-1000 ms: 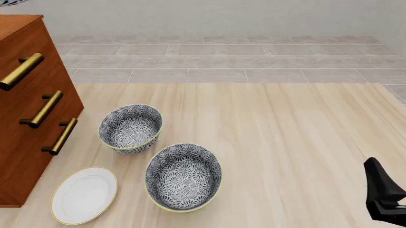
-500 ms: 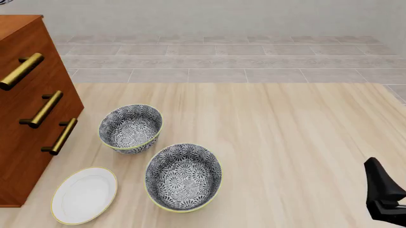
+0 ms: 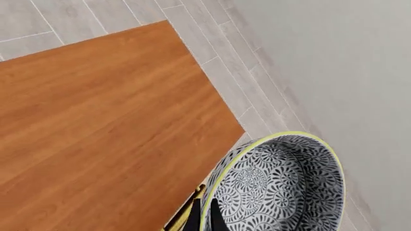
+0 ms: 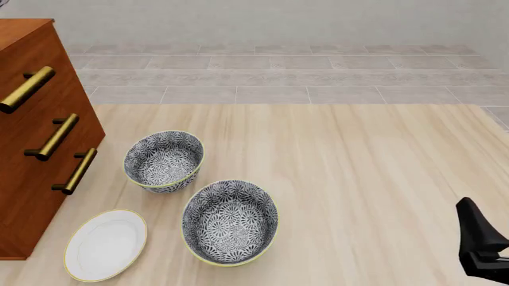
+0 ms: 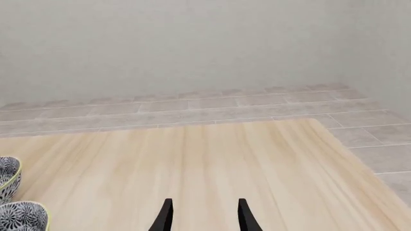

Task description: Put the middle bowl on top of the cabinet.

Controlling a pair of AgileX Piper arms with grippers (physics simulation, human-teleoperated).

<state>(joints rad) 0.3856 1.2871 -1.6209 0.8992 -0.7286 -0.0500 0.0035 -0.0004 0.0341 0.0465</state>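
Meanwhile left gripper (image 3: 204, 216) fingers pinch the middle bowl (image 3: 282, 187) rim above the cabinet (image 3: 103, 130) top. Two matching bowls (image 4: 163, 159) and white plate (image 4: 105, 244) sit on table (image 4: 358, 179). Right gripper (image 5: 202, 216) parted, empty.

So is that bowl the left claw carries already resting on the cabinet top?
Cannot tell. The left wrist view shows the bowl pinched at its rim over the cabinet top, but its underside is hidden.
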